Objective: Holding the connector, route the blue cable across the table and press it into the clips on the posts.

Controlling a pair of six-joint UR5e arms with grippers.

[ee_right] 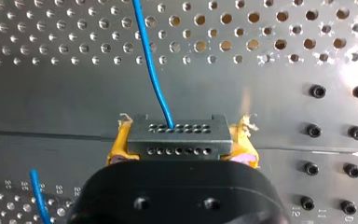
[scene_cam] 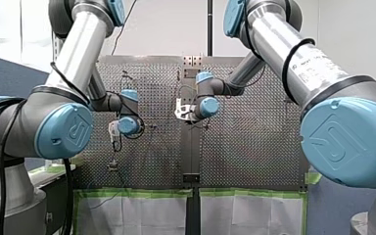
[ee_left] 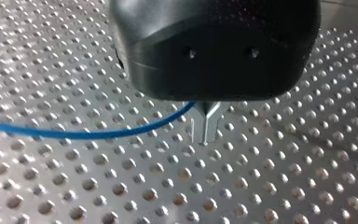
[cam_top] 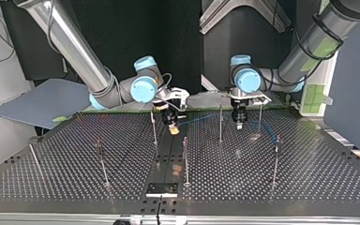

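— Perforated metal tabletop [cam_top: 309, 178] from edge to edge, thin posts [cam_top: 220, 123] standing out of it. Where is the connector [ee_right: 177, 135]?

— In my right tool [ee_right: 179, 140]. Its yellow pads [ee_right: 115, 150] are closed on the connector's two sides, and the block's face with its rows of small holes points ahead of the tool. It hangs over the plain strip that divides the two perforated fields.

— And the blue cable [ee_right: 151, 65]?

— It comes out of that face and runs away over the tabletop. The top view shows it stretching from my right tool, just left of centre, toward my left tool [ee_left: 199, 140] right of centre. It passes a post on the way (whether it touches that post I cannot tell).

— What is the left tool doing?

— It points down just over the holes, with its metal fingers [ee_left: 207, 121] drawn close together. The cable curves in from the side and disappears under the black body right at them. Whether they pinch it I cannot tell.

— Any clips?

— Too small to make out on the posts.

— And the arms?

— In the front view both reach over the tabletop, with their wrists near the middle and apart.
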